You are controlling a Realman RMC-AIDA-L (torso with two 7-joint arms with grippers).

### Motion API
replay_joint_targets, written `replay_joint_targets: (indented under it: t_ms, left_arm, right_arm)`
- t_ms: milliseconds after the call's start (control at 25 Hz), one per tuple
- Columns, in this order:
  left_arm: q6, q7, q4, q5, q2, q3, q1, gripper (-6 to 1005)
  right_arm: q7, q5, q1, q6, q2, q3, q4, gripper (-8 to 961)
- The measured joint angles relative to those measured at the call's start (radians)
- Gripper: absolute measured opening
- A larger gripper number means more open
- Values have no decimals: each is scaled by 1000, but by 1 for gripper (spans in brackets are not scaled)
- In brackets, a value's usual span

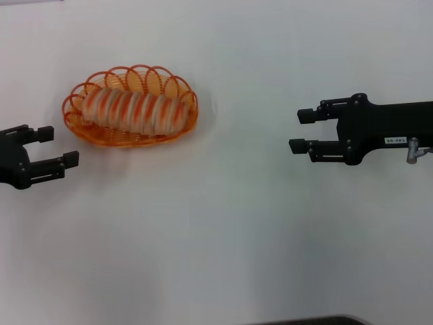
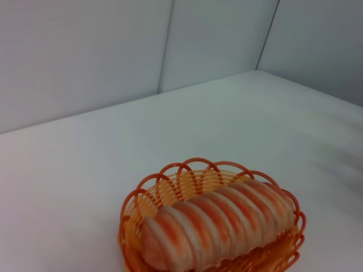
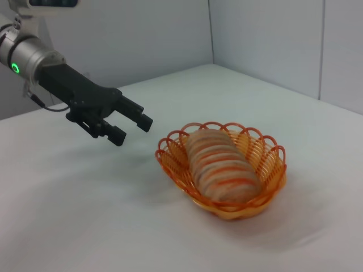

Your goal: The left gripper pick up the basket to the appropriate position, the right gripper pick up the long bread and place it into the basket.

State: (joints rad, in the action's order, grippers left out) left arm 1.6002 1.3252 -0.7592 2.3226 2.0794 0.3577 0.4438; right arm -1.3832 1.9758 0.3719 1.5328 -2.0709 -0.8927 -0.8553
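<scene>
orange wire basket (image 1: pixel 130 108) sits on the white table (image 1: pixel 223 237), far left of centre; the bread (image 1: pixel 135 112) lies lengthwise inside it. your left gripper (image 1: pixel 59 147) hangs just beside the basket, jaws apart, empty. your right gripper (image 1: pixel 300 131) is well apart on the right, jaws spread, empty.

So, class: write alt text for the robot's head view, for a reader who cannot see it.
A striped long bread lies inside an orange wire basket on a white table. The open left gripper sits just beside the basket; the open right gripper is well apart, empty.
</scene>
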Motion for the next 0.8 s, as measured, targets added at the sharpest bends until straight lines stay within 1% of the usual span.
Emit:
replay_joint_targets:
  t_ms: [280,800]
  left_arm:
    - [-12,3,0,0,-1,0,3,763]
    - [-22,3,8,-3,2,0,2,763]
  right_arm:
    - [-1,22,17,-8,-1,0,14,614]
    - [7,23,20,-46,-7,-7,24,614]
